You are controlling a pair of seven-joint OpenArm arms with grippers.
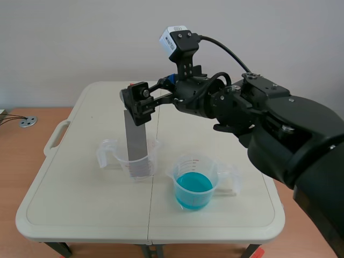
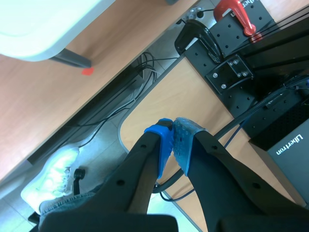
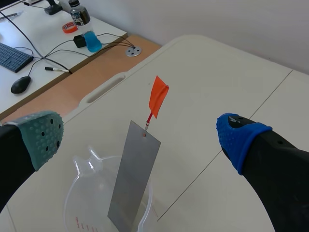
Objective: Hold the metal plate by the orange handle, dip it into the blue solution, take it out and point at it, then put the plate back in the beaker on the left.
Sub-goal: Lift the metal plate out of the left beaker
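Right arm [image 1: 279, 129] looms closest, its hand [image 1: 138, 103] spread wide, the orange handle [image 3: 158, 99] untouched beyond its fingers. Left hand [image 2: 173, 133] is closed on nothing, off the table [image 1: 80, 183]. Metal plate [image 1: 135, 137] stands in the left beaker [image 1: 114, 156] mid-table; blue solution [image 1: 193, 185] sits rightward, near the front edge

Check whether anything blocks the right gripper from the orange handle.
Nothing visible does. The right gripper is open, and the orange handle stands free beyond its fingers, atop the metal plate in the beaker.
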